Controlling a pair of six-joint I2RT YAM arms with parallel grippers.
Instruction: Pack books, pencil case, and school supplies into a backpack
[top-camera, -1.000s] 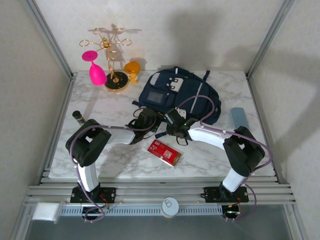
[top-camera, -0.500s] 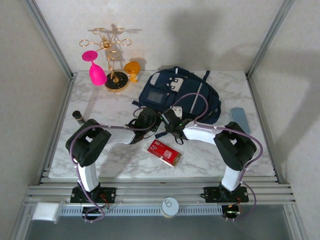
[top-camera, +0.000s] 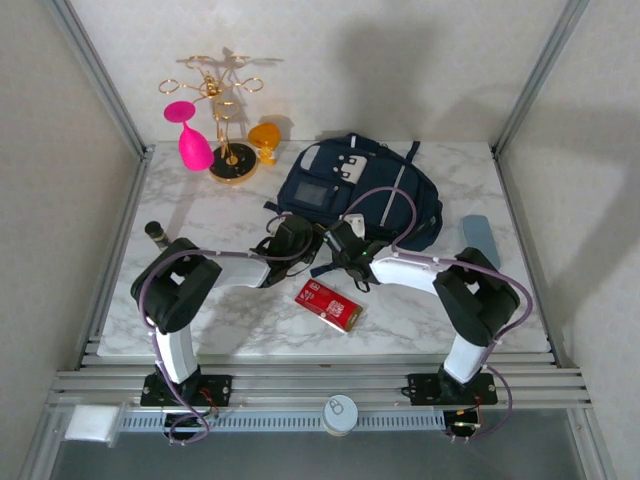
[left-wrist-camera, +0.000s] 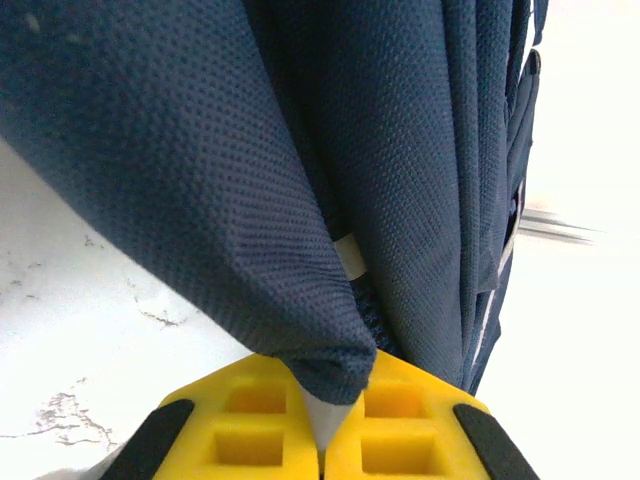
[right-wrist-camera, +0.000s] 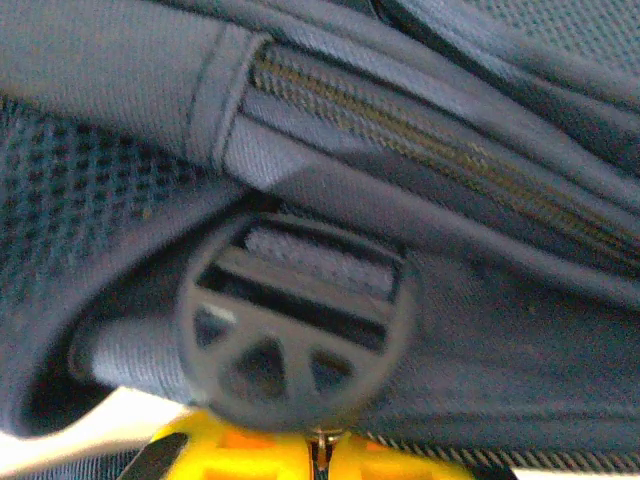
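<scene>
Pinching the navy-blue fabric backpack (left-wrist-camera: 400, 180), my left gripper (left-wrist-camera: 322, 415) anchors it. My right gripper (right-wrist-camera: 320, 462) seems clamped on a small metal pull (right-wrist-camera: 320, 447); the zipper teeth (right-wrist-camera: 420, 135) run ahead, slanting right.

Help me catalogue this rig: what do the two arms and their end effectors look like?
The left arm and right arm each have white tubular links, bulky black joint housings and a looping purple cable. The left end effector has bright yellow pads with square recesses on black fingers; the right end effector shows the same yellow.
</scene>
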